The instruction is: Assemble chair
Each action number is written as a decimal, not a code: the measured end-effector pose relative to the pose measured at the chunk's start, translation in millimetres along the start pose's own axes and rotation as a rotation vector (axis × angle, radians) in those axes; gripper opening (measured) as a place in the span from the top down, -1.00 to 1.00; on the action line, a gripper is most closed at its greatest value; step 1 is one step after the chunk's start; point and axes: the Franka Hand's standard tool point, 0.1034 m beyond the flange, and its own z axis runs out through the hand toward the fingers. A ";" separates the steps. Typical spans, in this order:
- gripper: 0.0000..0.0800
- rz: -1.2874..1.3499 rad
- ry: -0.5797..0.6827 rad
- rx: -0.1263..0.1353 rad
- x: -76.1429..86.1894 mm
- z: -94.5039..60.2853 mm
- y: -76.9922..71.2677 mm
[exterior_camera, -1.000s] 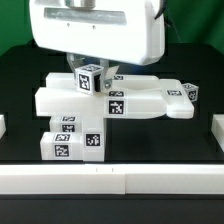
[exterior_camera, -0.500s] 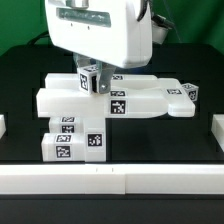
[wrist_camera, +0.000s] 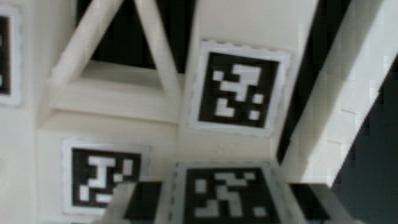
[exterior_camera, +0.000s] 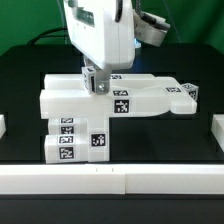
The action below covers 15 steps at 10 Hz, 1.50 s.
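Note:
The chair's parts lie joined as a wide white slab (exterior_camera: 150, 100) carrying tags, with a tagged block (exterior_camera: 76, 141) against its front. My gripper (exterior_camera: 96, 80) stands upright over the slab's middle, shut on a small tagged cube (exterior_camera: 100, 87) that sits at the slab's top face. In the wrist view the cube's tag (wrist_camera: 222, 192) fills the gap between my two dark pads (wrist_camera: 150, 198). Beyond it are a tagged slab face (wrist_camera: 237, 85) and the X-braced frame (wrist_camera: 128, 50). Another small cube (exterior_camera: 190, 93) sits at the slab's end on the exterior view's right.
A low white rail (exterior_camera: 110, 181) runs along the front of the black table. Short white edges stand at the exterior view's left (exterior_camera: 2, 126) and right (exterior_camera: 216, 130). A dark cable (exterior_camera: 152, 28) hangs behind my wrist.
My wrist has turned about its upright axis, so the gripper body now shows its narrow side. It has shifted toward the exterior view's right. The small cube has turned with it.

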 end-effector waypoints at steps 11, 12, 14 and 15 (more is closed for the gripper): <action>-0.62 -0.336 -0.006 0.001 -2.6 0.9 -0.1; -0.62 -0.436 -0.005 0.000 -2.6 0.9 0.0; -0.62 -0.651 0.011 -0.018 -3.4 0.1 -0.6; -0.62 -0.753 0.015 -0.020 -2.6 -0.5 -1.2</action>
